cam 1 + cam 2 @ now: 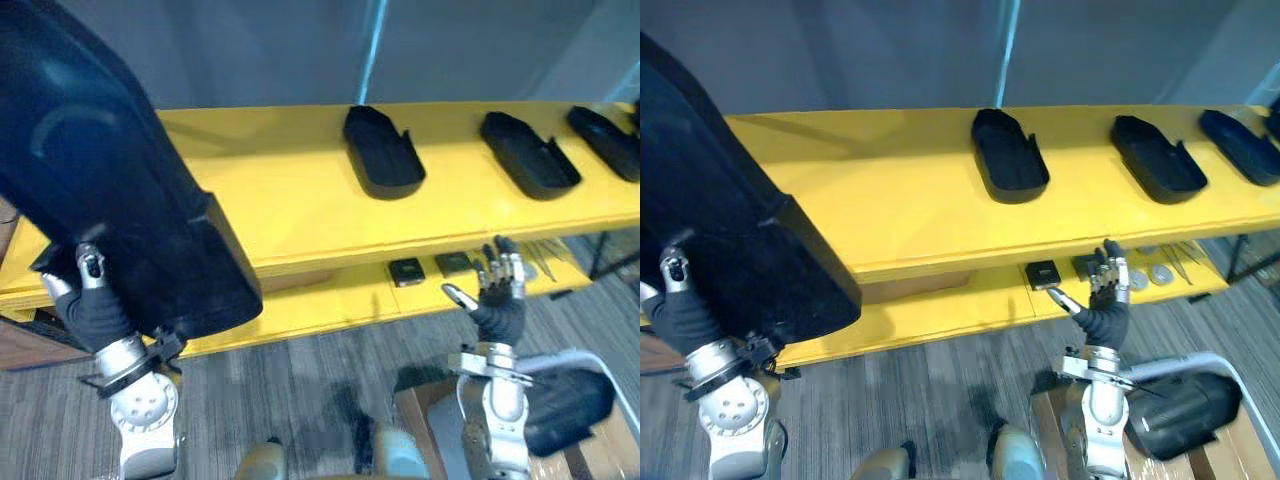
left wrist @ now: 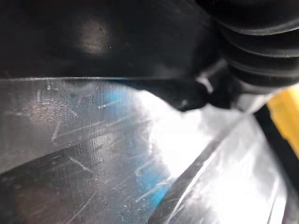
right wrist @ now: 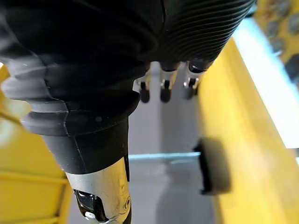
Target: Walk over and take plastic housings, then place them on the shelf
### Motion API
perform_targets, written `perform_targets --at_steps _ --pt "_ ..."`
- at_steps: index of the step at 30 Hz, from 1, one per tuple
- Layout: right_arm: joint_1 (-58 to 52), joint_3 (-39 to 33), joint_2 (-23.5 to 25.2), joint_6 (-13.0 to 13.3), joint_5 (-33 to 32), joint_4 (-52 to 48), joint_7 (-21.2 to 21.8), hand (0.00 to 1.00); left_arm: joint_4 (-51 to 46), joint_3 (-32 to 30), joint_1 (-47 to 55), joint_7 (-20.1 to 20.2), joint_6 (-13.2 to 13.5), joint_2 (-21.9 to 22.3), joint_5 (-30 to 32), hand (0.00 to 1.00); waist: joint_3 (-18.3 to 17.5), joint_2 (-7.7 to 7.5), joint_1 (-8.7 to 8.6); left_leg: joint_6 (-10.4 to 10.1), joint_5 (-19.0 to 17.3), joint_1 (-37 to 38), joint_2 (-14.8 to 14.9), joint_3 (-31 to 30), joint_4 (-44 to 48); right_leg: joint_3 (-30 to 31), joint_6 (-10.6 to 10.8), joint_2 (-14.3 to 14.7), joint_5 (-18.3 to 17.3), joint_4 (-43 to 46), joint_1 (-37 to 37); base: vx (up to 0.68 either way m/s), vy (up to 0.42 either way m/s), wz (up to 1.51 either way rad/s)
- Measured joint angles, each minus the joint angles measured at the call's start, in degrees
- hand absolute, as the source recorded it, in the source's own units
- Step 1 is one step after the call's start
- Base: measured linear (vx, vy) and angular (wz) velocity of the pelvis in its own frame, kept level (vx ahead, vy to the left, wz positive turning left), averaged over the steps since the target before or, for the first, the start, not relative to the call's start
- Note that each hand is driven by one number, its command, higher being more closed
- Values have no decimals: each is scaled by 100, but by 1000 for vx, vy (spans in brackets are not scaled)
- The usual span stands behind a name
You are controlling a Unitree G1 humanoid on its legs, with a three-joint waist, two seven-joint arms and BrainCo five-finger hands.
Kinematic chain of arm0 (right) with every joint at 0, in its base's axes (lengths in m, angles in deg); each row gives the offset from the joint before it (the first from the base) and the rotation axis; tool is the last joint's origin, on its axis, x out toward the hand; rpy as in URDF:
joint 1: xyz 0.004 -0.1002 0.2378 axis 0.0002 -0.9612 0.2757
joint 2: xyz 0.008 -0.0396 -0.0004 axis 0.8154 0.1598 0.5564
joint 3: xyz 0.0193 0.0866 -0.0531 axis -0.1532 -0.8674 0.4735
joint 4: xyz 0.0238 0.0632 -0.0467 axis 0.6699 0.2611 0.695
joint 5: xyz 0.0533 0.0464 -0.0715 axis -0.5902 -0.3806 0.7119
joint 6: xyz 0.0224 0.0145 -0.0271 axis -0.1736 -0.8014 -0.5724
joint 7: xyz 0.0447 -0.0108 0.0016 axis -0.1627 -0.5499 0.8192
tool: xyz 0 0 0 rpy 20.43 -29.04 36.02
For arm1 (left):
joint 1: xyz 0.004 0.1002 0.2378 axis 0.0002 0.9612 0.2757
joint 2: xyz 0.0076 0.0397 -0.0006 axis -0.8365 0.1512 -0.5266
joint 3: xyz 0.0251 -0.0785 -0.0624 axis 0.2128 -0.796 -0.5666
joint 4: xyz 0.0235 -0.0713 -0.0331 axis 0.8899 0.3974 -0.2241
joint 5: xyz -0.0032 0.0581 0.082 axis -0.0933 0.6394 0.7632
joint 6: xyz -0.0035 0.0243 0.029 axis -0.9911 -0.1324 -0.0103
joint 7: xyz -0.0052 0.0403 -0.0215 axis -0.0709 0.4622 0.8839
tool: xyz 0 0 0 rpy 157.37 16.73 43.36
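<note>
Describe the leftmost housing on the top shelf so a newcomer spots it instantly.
Look at the long yellow shelf: three black housings lie on its top board. Yours is the leftmost housing, near the board's middle; unlike the middle housing and right housing, it has no other housing on the board to its left.

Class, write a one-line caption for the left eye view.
Large black housing at the left hand, by a yellow shelf bearing three more; right hand open.

Striped grey carpet floor [image 1: 330, 370] lies below a blue-grey wall [image 1: 250, 50].
</note>
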Motion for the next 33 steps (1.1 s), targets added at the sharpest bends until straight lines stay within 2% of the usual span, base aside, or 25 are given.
perform_targets --at_steps 1,4,6,8,10,11,15,17,20,21,22,23,25,26,28,29,31,33 --pt "8 25 -89 3 124 -81 -152 0 18 139 110 7 -5 63 7 100 -105 20 13 -172 -197 65 41 4 19 -35 247 -56 -127 -101 210 378 -384 92" --pt "322 -4 -521 0 564 -118 -683 0 16 362 442 143 -102 379 15 100 -355 559 126 -373 -114 112 588 333 -149 -445 75 328 -14 -708 624 254 -254 43" --pt "572 -169 -626 16 835 -141 -984 0 -43 287 451 248 -101 414 -21 100 -403 636 173 -421 83 291 677 698 -459 -478 10 392 30 -917 770 149 -126 16" --pt "684 -488 -636 26 943 -371 -1192 0 -156 259 407 404 -75 435 -53 100 -403 639 132 -399 204 319 719 1081 -589 -610 -17 367 78 -1152 910 68 -59 20" --pt "677 -905 -658 66 958 -783 -1260 0 -157 252 337 579 63 447 -58 100 -401 634 72 -367 271 419 688 1235 -769 -675 2 328 92 -1231 990 29 19 15" --pt "677 -1009 -666 151 939 -894 -1228 0 -157 230 328 633 103 443 -85 100 -401 632 20 -364 272 505 672 1315 -835 -666 29 317 112 -1290 1052 13 40 -4" --pt "481 -1191 -662 189 696 -1176 -911 0 -157 180 231 794 132 356 -227 100 -413 611 -33 -343 286 660 612 1485 -948 -517 52 300 236 -1499 1144 -14 51 -24" --pt "325 -1212 -618 193 531 -1262 -745 0 -157 15 221 959 127 234 -267 100 -413 612 -149 -312 305 678 581 1643 -954 -397 74 291 360 -1678 1164 -33 25 -25" --pt "170 -1224 -503 192 350 -1267 -613 0 -158 -101 148 1142 66 221 -264 100 -408 629 -236 -303 311 682 578 1767 -968 -265 66 321 486 -1848 1158 -42 9 -25" --pt "134 -1230 -451 193 288 -1286 -488 0 -155 -147 114 1264 -87 177 -295 100 -403 642 -296 -303 311 683 580 1811 -969 -215 58 341 542 -1934 1161 -64 -6 -32" --pt "65 -1260 -448 193 105 -1356 -271 0 -88 -147 4 1336 -353 43 -311 100 -391 671 -307 -303 311 683 571 1883 -971 -144 34 358 574 -1978 1122 -72 -2 -33" --pt "55 -1267 -452 193 33 -1402 -166 0 -10 -157 -61 1343 -456 -39 -314 100 -382 693 -305 -303 311 682 571 1959 -972 -96 22 372 583 -1977 1085 -69 -2 -31" --pt "62 -1274 -520 189 -114 -1512 247 0 743 -163 -566 1307 -841 -358 -492 100 -316 806 -382 -253 358 663 541 2050 -1001 -28 31 382 597 -1969 960 -89 -17 -25" --pt "70 -1253 -571 181 -170 -1511 344 0 964 -168 -706 1273 -941 -413 -507 100 -306 829 -404 -244 378 658 525 2084 -1032 4 36 376 593 -1953 913 -112 -11 -25" --pt "185 -1247 -863 172 -304 -1503 623 0 1808 -213 -1255 1037 -1329 -537 -513 100 -215 979 -480 -232 385 600 459 2207 -1126 17 43 325 645 -1956 748 -79 12 -30" --pt "237 -1249 -929 172 -305 -1495 672 0 2039 -216 -1401 953 -1408 -602 -514 100 -195 1004 -490 -212 398 561 441 2268 -1137 21 34 304 686 -1949 686 -30 26 -28" --pt "380 -1173 -1217 138 -540 -1438 914 0 3296 -215 -2052 692 -1695 -989 -737 100 -124 1054 -643 -129 523 473 344 2289 -1148 70 49 218 843 -1949 580 -25 16 -16" --pt "494 -1053 -1400 121 -837 -1414 1214 0 4078 -250 -2477 492 -1775 -1249 -1040 100 -16 1090 -757 -121 543 527 334 2354 -1148 166 91 232 892 -1939 577 -25 3 -22"
